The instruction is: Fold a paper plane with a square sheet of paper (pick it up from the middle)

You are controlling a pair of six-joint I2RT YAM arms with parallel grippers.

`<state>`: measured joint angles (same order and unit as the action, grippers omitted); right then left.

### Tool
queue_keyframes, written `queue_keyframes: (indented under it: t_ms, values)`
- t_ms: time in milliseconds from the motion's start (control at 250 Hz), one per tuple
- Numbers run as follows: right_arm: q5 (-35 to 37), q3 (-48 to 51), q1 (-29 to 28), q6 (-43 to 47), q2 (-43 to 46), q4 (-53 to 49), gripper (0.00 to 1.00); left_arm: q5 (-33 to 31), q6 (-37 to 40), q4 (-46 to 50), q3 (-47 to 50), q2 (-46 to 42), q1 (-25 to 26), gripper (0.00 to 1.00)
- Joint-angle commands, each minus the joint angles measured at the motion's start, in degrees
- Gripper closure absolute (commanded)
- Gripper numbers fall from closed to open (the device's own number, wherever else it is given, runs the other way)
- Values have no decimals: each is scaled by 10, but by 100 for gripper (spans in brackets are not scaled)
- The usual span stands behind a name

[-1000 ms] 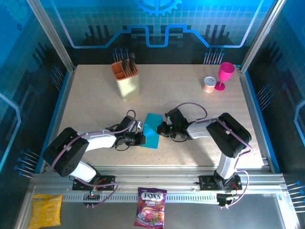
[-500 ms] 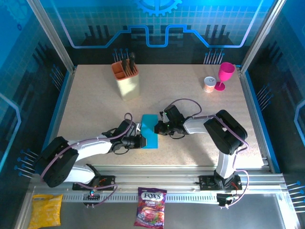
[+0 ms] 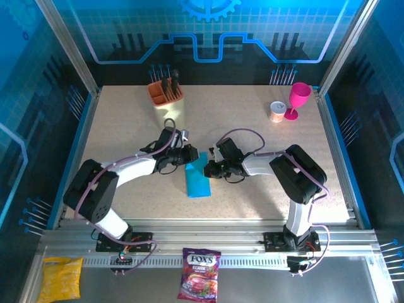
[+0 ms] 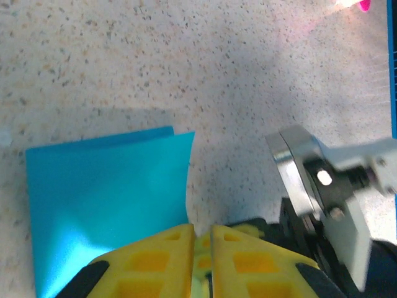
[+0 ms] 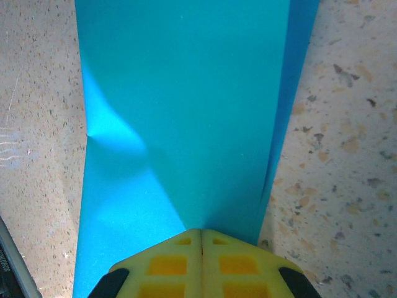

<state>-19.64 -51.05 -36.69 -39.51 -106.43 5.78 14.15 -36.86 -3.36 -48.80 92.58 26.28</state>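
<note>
Right, top view first: sheet (image 3: 197,178) lies mid-bench as a narrow strip, doubled over lengthwise, long axis near-to-far, no dart shape yet. Left claw (image 3: 189,155) sits at its far-left corner and right claw (image 3: 209,168) at the right edge. Both arms reach in from either side, the right one low, prob. so the sheet is pinned while the fold gets set. Bench (image 3: 120,132) is pale speckled stone-look. Utensil holder (image 3: 168,108) far left, pink goblet (image 3: 298,100) & small jar (image 3: 276,112) far right, all well apart from the work. Blue-lit panels (image 3: 252,31) wall the cell. Sweets bag (image 3: 200,282) & yellow pack (image 3: 60,278) lie on the near metal ledge (image 3: 284,278).

Left wrist: left claw (image 4: 201,245) has yellow fingers (image 4: 155,264) set nearly together, only a thin slit btwn them. Sheet (image 4: 105,192) runs under the left finger, two layers showing at the far corner. Can't tell if paper is nipped, pressed or neither. Silver bracket (image 4: 310,186) of the other arm is just to the right.

Right wrist: right claw (image 5: 201,239) is pressed fully together, tips on the sheet (image 5: 186,112) about midway along its right edge. Looks like it's holding it flat on the bench (image 5: 347,155), tho a pinch on thin paper can't be ruled out. Small kink on the left edge & lower layer peeking out on the right, so fold prob. not squared up.
</note>
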Motion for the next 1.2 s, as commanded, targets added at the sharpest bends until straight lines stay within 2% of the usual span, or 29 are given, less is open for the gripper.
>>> queue_keyframes:
  t_ms: [0, 475, 631, 887, 1198]
  values:
    - [17, 20, 3, 12, -32, -58, 100, 18, 39, 3, -26, 33, -12, 85]
    - [9, 32, 3, 5, -39, -36, 100, -16, 50, -31, -14, 121, -43, 89]
    - [8, 35, 3, 5, -40, -34, 100, -6, 44, -35, -10, 105, -44, 92]
    - [9, 32, 3, 5, -41, -34, 100, 8, 48, -12, -20, 53, -44, 89]
    - [7, 32, 4, 3, -43, -33, 100, 8, 57, -17, -15, 79, -44, 90]
